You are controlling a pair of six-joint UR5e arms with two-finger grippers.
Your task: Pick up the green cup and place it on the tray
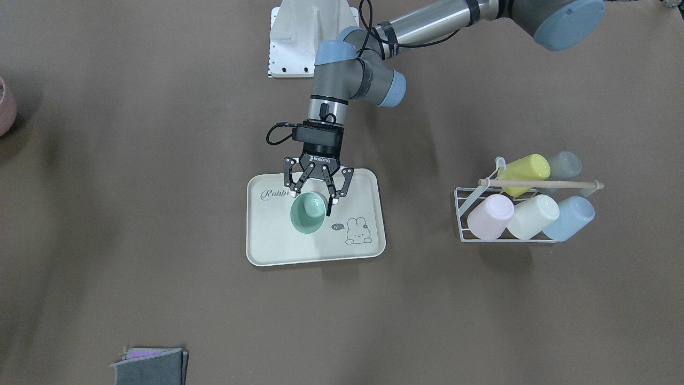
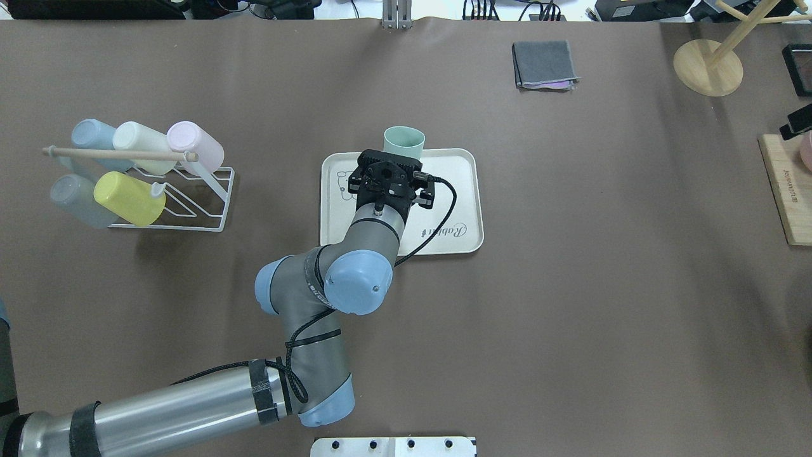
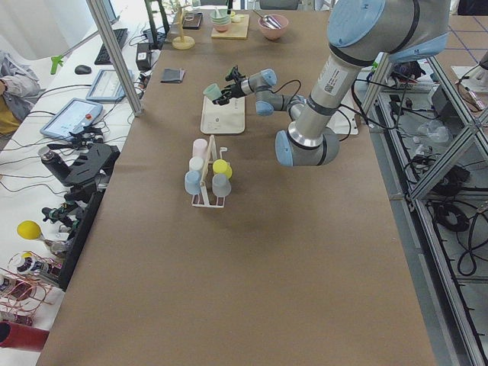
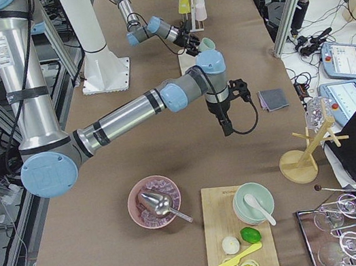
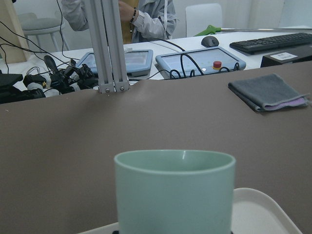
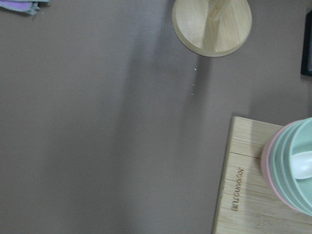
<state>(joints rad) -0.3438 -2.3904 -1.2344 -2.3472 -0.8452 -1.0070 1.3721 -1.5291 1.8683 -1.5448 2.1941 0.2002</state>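
In the front-facing view you see the left pincer pinching the green cup by its sides, low on the wall, with one finger on each side. The cup's mouth faces up at a slant. There the cup sits over the middle of the tray, between the "Rabbit" lettering and the bunny drawing.

The overhead view hides the fingers under the wrist. It gives you only the cup's rim, which appears past the tray's far edge. Compare these two views with the one from the left end, and you find that the cup hangs in the air above the tray, apart from it.

The left wrist view shows you something more: the cup is tilted with its mouth leaning away from the pincer. A rounded tray corner lies low at the right, and a folded grey cloth lies farther off on the bench.

The right pincer appears best in the view from the right end, hanging over the bench near a pink bowl, well apart from the tray. It is spread open. Its wrist camera looks down on a round wooden base and a wooden board.
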